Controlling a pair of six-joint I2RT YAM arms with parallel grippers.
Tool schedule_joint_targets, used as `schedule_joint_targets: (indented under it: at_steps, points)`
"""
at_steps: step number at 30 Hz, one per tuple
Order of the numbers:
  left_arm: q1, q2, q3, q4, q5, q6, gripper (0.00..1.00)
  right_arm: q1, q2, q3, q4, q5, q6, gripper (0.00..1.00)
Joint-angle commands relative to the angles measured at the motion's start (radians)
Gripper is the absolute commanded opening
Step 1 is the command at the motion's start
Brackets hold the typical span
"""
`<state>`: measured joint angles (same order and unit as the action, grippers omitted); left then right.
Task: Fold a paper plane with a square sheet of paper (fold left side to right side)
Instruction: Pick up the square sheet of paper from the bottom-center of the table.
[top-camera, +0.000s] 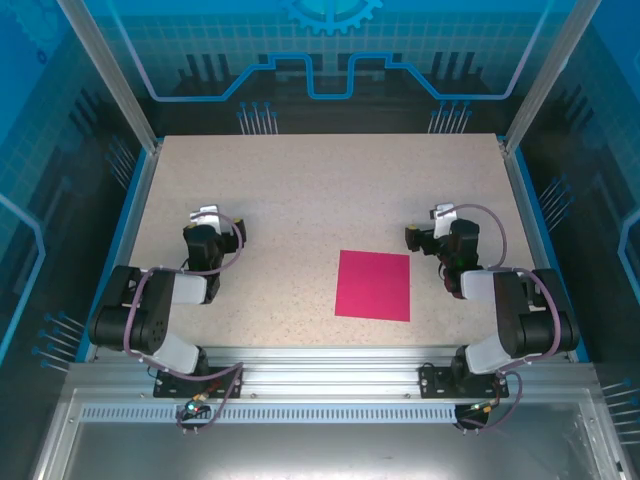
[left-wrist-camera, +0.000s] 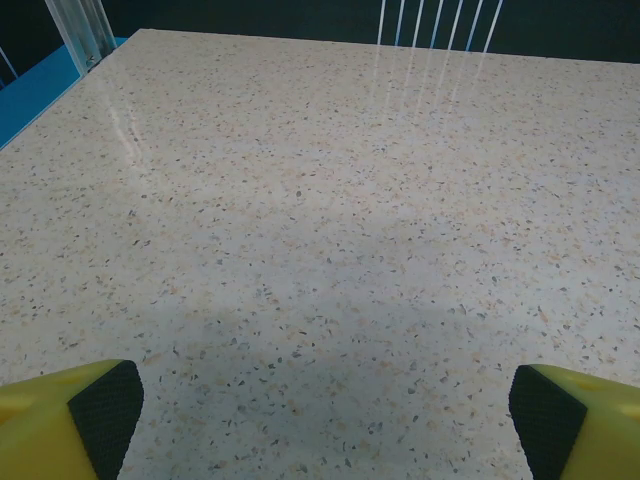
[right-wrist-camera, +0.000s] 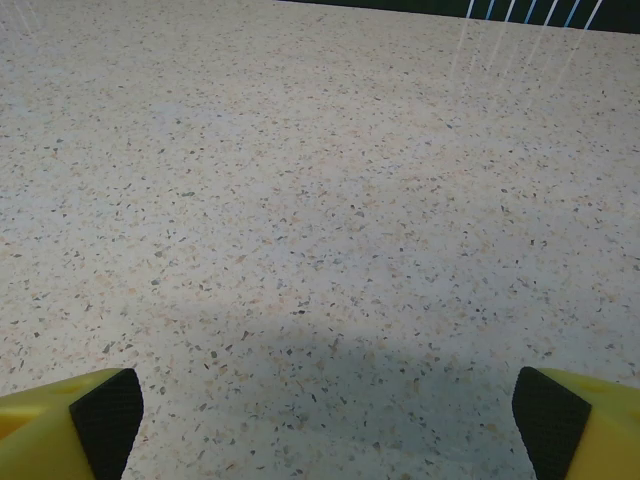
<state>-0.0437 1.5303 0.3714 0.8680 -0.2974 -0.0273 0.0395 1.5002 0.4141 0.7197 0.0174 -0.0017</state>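
Note:
The square sheet of paper (top-camera: 373, 285) is magenta-pink and lies flat on the speckled table (top-camera: 300, 190), right of centre near the front edge. No crease shows on it. A paper plane is out of view. My left gripper (top-camera: 207, 214) rests folded back at the left, well apart from the sheet. In the left wrist view it (left-wrist-camera: 325, 415) is open, its yellow fingers (left-wrist-camera: 60, 420) wide over bare table. My right gripper (top-camera: 441, 214) sits just right of the sheet's far corner. In its wrist view it (right-wrist-camera: 330, 415) is open too, with nothing between the black pads (right-wrist-camera: 105, 410).
Blue rails (top-camera: 140, 190) and clear posts (top-camera: 110, 70) border the table on the left and right. A metal rail (top-camera: 320, 365) carrying both arm bases runs along the near edge. Bare tabletop stretches ahead of both grippers.

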Motion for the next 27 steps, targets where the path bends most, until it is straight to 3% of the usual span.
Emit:
schedule_joint_targets:
  at_steps: [1,23,27]
  points:
    - [0.005,-0.007,0.009,-0.001,0.018,-0.019,0.98,0.001,0.003,0.015,0.035,-0.008,-0.008,0.99]
    - [0.005,-0.008,0.009,-0.001,0.021,-0.018,0.98,-0.001,-0.001,0.018,0.034,-0.01,-0.003,0.99]
    - [0.005,-0.11,0.07,-0.19,0.067,0.001,0.98,-0.008,-0.104,0.119,-0.227,0.024,0.025,0.99]
